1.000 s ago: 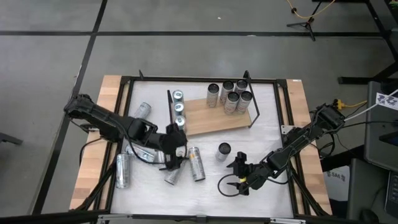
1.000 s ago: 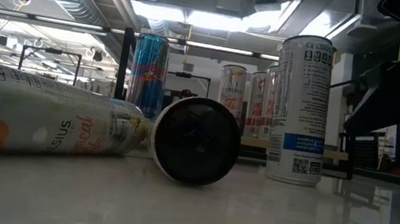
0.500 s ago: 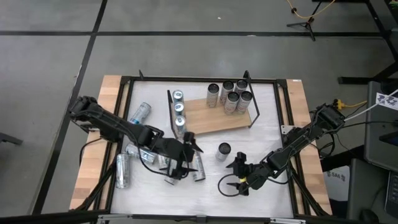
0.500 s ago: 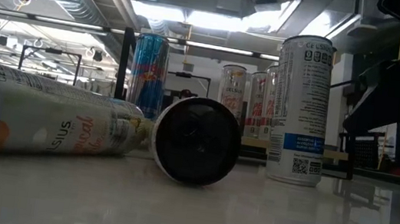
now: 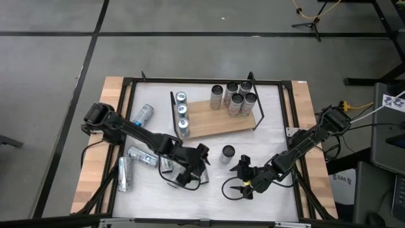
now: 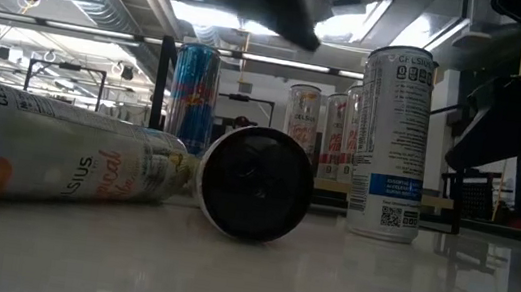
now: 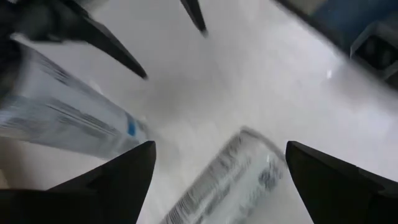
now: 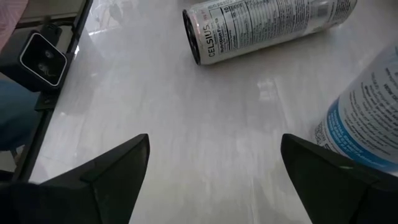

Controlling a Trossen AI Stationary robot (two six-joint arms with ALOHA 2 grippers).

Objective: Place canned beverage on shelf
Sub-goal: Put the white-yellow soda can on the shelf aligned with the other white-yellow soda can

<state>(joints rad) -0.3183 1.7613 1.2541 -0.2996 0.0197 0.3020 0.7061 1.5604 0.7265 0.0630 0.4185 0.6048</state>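
Shelf [image 5: 218, 120]: flat light-brown wooden board with thin black wire ends, at the white table's [image 5: 278, 120] far side. It holds 5 upright cylindrical cans [image 5: 235, 96] clustered at its right end and seemingly 3 more [image 5: 182, 111] along its left end. Left gripper [image 5: 193, 170]: fingers spread, holding nothing, above lying cans [image 5: 142, 156] near the front. Right gripper [image 5: 242, 179]: fingers apart, empty, just beside 1 upright can [image 5: 228, 153].

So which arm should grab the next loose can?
Probably the left: its open claw hangs right over the lying cans near the table's middle. The right claw, also open, waits beside the standing can.
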